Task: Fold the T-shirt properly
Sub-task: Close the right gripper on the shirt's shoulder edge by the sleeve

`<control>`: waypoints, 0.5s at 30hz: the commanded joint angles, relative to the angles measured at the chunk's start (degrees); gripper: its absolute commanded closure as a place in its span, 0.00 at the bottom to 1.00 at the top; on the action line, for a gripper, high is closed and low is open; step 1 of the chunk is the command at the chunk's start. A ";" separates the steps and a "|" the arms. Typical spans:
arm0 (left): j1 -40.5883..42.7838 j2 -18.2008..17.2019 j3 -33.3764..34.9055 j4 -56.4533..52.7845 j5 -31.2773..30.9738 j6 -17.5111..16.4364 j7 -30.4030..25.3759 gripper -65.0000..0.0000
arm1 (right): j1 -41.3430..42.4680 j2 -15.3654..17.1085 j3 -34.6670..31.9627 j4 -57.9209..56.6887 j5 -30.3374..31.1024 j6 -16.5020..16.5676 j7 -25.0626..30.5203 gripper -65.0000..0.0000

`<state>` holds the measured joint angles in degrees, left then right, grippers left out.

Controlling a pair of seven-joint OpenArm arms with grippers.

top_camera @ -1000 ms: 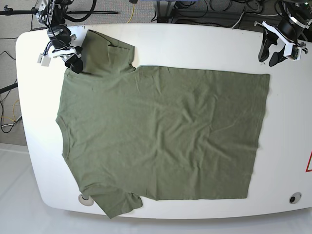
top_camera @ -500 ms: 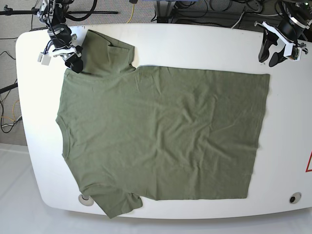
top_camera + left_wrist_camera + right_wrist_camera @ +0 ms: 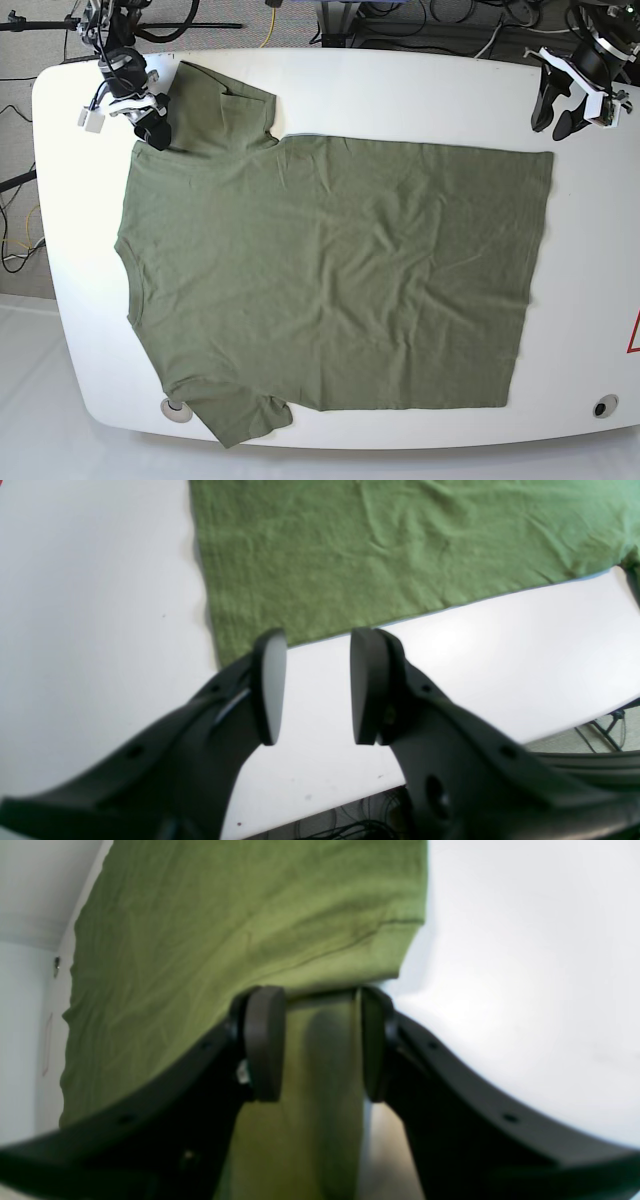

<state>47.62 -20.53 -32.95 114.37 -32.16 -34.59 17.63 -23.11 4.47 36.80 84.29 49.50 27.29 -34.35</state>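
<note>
The T-shirt [image 3: 330, 275] is lying spread flat across the white bench [image 3: 420, 90], collar to the left, hem to the right. The right end effector [image 3: 315, 1040] is sitting at the far-left sleeve, its jaws part open above the cloth, with no cloth between them. The left end effector [image 3: 312, 685] is hovering released over bare bench just beyond the far-right hem corner.

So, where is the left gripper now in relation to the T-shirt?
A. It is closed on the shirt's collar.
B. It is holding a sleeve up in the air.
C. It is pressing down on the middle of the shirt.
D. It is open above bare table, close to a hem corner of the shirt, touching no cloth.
D: in the left wrist view the left gripper stands open over white table, with the T-shirt corner just beyond it.
</note>
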 commanded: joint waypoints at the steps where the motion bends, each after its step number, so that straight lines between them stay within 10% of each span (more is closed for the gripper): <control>1: 0.32 -0.80 -0.53 1.12 -0.66 -0.02 -1.08 0.70 | -0.69 0.23 -0.17 -0.45 -2.82 -1.75 -3.52 0.63; 15: 0.79 -0.66 -0.28 1.06 -0.73 0.28 -0.47 0.70 | 0.43 0.51 -0.13 0.06 -1.75 -1.23 -4.23 0.63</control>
<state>48.05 -20.53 -32.84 114.58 -32.16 -34.37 18.15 -22.68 4.75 36.71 84.62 49.71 27.31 -35.27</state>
